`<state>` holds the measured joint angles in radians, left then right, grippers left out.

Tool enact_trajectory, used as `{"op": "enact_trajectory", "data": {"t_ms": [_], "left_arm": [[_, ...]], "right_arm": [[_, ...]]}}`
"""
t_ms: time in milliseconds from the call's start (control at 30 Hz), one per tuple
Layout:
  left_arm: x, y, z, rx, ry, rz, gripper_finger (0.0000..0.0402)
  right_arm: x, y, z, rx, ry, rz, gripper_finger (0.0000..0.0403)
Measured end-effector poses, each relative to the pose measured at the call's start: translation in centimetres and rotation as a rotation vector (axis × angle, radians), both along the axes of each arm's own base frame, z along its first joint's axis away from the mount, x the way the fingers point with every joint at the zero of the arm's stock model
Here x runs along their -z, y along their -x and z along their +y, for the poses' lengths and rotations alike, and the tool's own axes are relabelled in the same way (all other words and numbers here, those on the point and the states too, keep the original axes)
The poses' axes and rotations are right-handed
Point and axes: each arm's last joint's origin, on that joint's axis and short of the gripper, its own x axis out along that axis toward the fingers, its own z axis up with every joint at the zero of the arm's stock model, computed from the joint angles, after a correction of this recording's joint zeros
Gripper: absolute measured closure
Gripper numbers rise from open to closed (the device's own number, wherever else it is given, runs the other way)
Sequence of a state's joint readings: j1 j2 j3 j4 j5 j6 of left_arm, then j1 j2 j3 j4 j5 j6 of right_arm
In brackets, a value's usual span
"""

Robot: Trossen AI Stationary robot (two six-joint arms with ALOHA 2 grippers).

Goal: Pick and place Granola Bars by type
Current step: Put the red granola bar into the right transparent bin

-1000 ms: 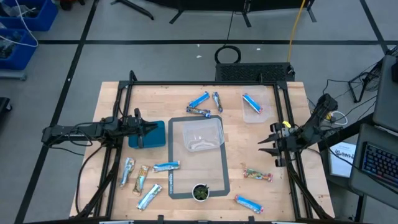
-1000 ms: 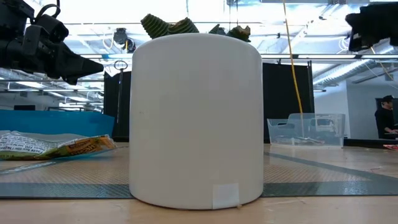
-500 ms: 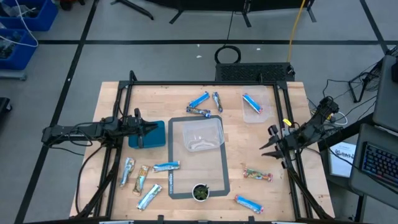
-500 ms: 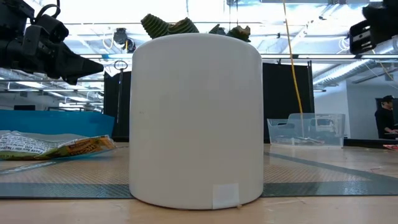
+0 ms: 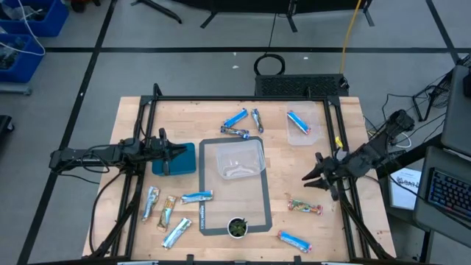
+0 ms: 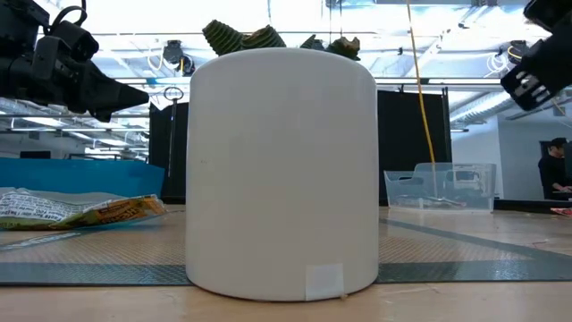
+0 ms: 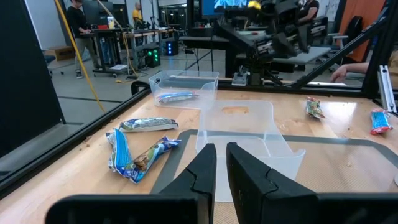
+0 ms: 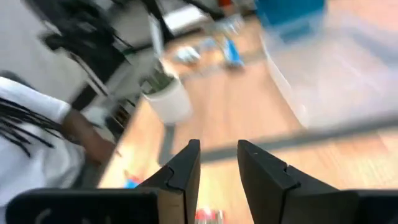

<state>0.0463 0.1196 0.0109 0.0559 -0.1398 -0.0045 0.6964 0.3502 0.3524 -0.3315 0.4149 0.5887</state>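
Wrapped granola bars lie flat and scattered on the wooden table. Three blue ones [image 5: 235, 118] are at the far middle, and several blue and tan ones [image 5: 169, 212] at the near left. Two more [image 5: 305, 207] lie at the near right, and one [image 5: 298, 122] is in a small clear tub. A larger clear tub [image 5: 234, 158] stands on a grey mat. My left gripper [image 5: 174, 153] hovers level over a blue tray [image 5: 184, 158]; its fingers [image 7: 221, 168] stand a narrow gap apart with nothing between them. My right gripper [image 5: 309, 177] hangs open at the right edge, far of the near-right bars.
A white pot with a green plant [image 5: 237, 227] stands at the near middle and fills the low view [image 6: 284, 170]. Black frame rails [image 5: 338, 147] run along the table's sides. A person's arm [image 8: 37, 130] shows beyond the table's near edge.
My right gripper has rolled about its own axis and tipped somewhat downward. It has shifted slightly toward the table's middle and near edge, while its arm has swung outward behind it. The gap between its fingers looks the same.
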Motion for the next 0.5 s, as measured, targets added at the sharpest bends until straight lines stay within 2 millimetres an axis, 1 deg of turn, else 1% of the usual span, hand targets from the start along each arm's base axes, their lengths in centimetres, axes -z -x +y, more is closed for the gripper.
{"op": "enact_trajectory", "data": {"t_ms": [100, 200, 333, 500], "left_arm": [[0.0, 0.0, 0.0, 0.0, 0.0, 0.0, 0.036], [0.0, 0.0, 0.0, 0.0, 0.0, 0.0, 0.036], [0.0, 0.0, 0.0, 0.0, 0.0, 0.0, 0.036], [0.0, 0.0, 0.0, 0.0, 0.0, 0.0, 0.036]], "right_arm": [[-0.6, -0.9, 0.9, 0.025, -0.03, 0.145, 0.0305], [-0.5, -2.1, 2.1, 0.031, -0.068, 0.281, 0.0305], [0.6, -3.2, 3.4, 0.054, -0.155, 0.475, 0.0305], [2.5, -3.8, 4.5, 0.098, -0.272, 0.709, 0.0305]]}}
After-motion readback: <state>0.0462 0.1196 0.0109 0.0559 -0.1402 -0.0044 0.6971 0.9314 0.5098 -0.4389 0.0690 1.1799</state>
